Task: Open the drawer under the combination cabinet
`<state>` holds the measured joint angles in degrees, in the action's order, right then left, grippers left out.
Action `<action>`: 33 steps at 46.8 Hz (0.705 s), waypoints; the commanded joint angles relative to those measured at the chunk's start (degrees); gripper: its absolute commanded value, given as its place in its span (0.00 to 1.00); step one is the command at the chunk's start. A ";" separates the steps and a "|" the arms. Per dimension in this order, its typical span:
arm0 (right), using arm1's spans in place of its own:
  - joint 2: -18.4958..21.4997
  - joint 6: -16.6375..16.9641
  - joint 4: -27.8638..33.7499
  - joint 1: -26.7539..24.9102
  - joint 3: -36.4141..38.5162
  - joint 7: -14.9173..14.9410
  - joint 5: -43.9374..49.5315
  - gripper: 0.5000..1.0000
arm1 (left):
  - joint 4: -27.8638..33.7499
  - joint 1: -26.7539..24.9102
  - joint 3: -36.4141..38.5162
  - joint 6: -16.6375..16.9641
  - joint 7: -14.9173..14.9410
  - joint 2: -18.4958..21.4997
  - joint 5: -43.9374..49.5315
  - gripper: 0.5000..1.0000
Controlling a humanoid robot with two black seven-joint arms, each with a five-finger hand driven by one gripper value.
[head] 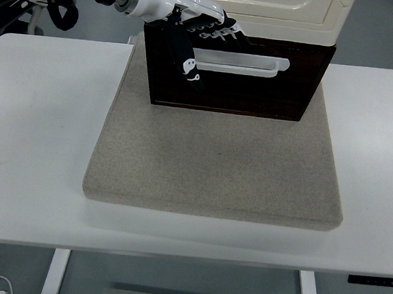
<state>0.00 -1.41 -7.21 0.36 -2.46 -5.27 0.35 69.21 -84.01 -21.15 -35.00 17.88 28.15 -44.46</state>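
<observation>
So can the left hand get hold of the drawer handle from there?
Probably yes. The left hand is already over the left end of the white handle on the dark drawer, with nothing between them. Whether the fingers have hooked it is unclear.

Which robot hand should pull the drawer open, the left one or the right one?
The left one, probably. The left robot hand is already at the left end of the white handle on the dark drawer, fingers spread and not yet gripping. The right robot hand is not in the picture at all.
</observation>
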 commanded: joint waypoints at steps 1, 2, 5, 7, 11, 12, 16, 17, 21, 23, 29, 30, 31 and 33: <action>0.00 0.00 0.00 0.00 0.00 0.00 0.00 0.86 | -0.21 -0.10 0.75 0.00 0.23 -0.99 -0.01 1.00; 0.00 0.00 0.00 0.00 0.00 0.00 0.00 0.86 | -0.30 -0.19 0.93 0.00 0.32 -1.26 -0.01 1.00; 0.00 0.00 0.00 0.00 0.00 0.00 0.00 0.86 | -0.30 -0.28 1.55 0.00 0.40 -1.96 -0.01 1.00; 0.00 0.00 0.00 0.00 0.00 0.00 0.00 0.86 | -0.30 -0.36 1.90 0.00 0.49 -2.49 -0.10 1.00; 0.00 0.00 0.00 0.00 0.00 0.00 0.00 0.86 | -0.39 -0.54 2.43 0.00 0.93 -3.28 -0.28 1.00; 0.00 0.00 0.00 0.00 0.00 0.00 0.00 0.86 | -0.39 -0.54 2.43 0.00 1.02 -3.28 -0.28 1.00; 0.00 0.00 0.00 0.00 0.00 0.00 0.00 0.86 | -0.48 -0.63 2.51 0.00 1.20 -3.46 -0.28 1.00; 0.00 0.00 0.00 0.00 0.00 0.00 0.00 0.86 | -0.48 -0.54 2.60 0.00 1.20 -3.80 -0.28 1.00; 0.00 0.00 0.00 0.00 0.00 0.00 0.00 0.86 | -1.18 -0.71 2.87 0.00 1.28 -4.60 -0.37 1.00; 0.00 0.00 0.00 0.00 0.00 0.00 0.00 0.86 | -1.53 -0.80 2.87 0.00 1.28 -4.60 -0.37 1.00; 0.00 0.00 0.00 0.00 0.00 0.00 0.00 0.86 | -2.85 -1.51 2.87 0.00 1.20 -4.78 -2.65 1.00; 0.00 0.00 0.00 0.00 0.00 0.00 0.00 0.86 | -3.11 -1.51 2.87 0.00 1.20 -4.78 -3.00 1.00; 0.00 0.00 0.00 0.00 0.00 0.00 0.00 0.86 | -3.20 -1.59 2.78 0.00 1.20 -4.86 -3.18 1.00; 0.00 0.00 0.00 0.00 0.00 0.00 0.00 0.86 | -3.38 -1.77 2.87 0.00 1.20 -4.86 -3.27 1.00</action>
<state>0.00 -1.41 -7.21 0.35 -2.46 -5.27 0.35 66.15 -85.53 -18.28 -35.00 19.14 23.34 -47.35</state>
